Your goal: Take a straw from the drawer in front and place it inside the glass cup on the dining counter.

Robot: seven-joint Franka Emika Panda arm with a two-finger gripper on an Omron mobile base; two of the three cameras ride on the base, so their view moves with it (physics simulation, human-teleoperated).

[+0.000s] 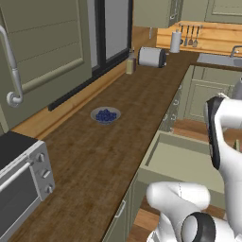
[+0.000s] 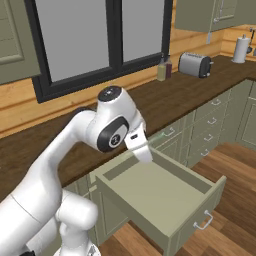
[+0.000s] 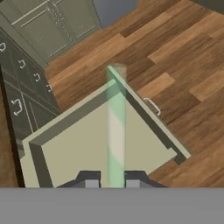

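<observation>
Presently, notes by item:

Drawer: the sage-green drawer (image 2: pixel 165 195) is pulled fully out from the cabinet run, its plain green floor bare; silver bar handle (image 2: pixel 203 221) on the front panel. Left base view catches it (image 1: pixel 182 158) below the worktop edge.

Gripper: the gripper (image 3: pixel 116 183) is up over the open drawer, looking down into it. Both dark finger tips (image 3: pixel 91 181) sit close in, pressed to either side of the straw. Jaws clamped on it.

Straw: pale green translucent straw (image 3: pixel 116 131) runs from between the tips straight away from the hand, crossing over the drawer (image 3: pixel 87 148) floor; its far end lies past the drawer's front corner against the floor boards. Whether it touches the drawer I cannot tell.

Arm: white arm bends over the drawer's back edge in the right base view; the hand's lower part (image 2: pixel 140 147) points down at the drawer's rear left.

Worktop: dark wood worktop (image 1: pixel 108 156) over the green cabinets carries a small bowl of blue berries (image 1: pixel 105 115), a silver toaster (image 1: pixel 152 56), a bottle (image 1: pixel 130 64) beside it, and a toaster oven (image 1: pixel 21 184) at the near left.

Floor: wood-plank floor (image 3: pixel 175 57) beneath and beyond the drawer.
</observation>
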